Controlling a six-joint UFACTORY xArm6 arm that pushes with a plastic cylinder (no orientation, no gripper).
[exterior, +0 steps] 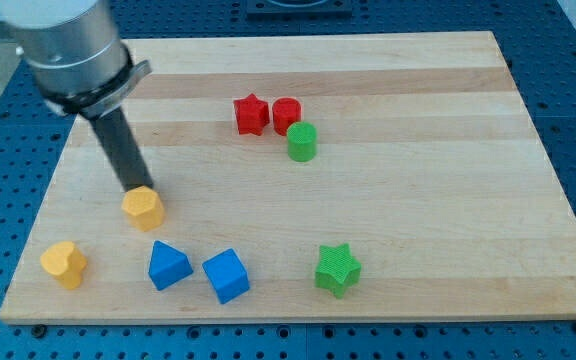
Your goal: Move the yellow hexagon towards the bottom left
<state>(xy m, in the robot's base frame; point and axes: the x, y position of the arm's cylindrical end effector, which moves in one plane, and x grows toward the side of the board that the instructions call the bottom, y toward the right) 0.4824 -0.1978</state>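
In the left part of the frame my tip [136, 189] rests against the upper edge of the yellow hexagon [143, 208]; being a bare rod, it holds nothing. Lower left lies a yellow heart-like block [63, 263]. Right of it sit a blue triangle [168, 266] and blue cube [227, 275] on the wooden board [418, 200].

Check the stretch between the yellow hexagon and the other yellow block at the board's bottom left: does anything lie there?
Nothing: the camera view shows bare wood between the yellow hexagon and the yellow block. My tip touches the hexagon's upper edge.
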